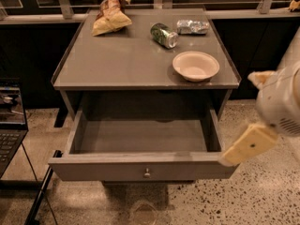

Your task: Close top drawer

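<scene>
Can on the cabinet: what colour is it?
The can is green, camera view; the gripper is beside the drawer.

— The gripper (pixel 251 143), over at the right edge?
— Cream-yellow, flat, blocky, with one dark dot. Behind it sits a rounded white housing (pixel 281 102) with a patch of tiny holes.

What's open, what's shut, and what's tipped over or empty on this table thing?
top drawer: pulled out, open, nothing inside
bowl: upright, empty
green can: lying on its side
silver thing: crumpled, lying down
chip bag: crumpled, lying down
laptop: open
end effector: by the drawer's front right corner, holding nothing
</scene>
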Available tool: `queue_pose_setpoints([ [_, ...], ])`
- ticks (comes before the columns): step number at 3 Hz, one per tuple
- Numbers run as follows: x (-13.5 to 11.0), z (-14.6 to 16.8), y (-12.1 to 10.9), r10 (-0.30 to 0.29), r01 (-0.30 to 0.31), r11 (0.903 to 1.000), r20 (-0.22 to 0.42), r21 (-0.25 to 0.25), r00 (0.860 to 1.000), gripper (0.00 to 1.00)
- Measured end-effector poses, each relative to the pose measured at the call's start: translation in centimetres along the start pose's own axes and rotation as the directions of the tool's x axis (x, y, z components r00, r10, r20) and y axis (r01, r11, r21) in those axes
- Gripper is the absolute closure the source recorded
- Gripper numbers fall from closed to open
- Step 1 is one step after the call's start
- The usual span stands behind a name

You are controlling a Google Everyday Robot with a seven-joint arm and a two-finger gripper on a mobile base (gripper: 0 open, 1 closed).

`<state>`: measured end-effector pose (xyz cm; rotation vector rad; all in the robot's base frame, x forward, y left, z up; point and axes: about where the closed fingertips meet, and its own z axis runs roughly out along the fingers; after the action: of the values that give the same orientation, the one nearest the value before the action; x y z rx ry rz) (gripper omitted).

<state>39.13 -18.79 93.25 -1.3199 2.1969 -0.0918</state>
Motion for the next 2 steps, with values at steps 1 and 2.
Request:
queue_pose_setpoints([
  [1, 0.73, 4.73, 2.63, 0.138, -0.138, 0.9903, 0.062, -0.018, 0.988, 0.18],
  [2, 0.45, 5.49, 1.68, 0.148, -0.152, 0.988, 0.097, 0.028, 0.984, 0.42],
])
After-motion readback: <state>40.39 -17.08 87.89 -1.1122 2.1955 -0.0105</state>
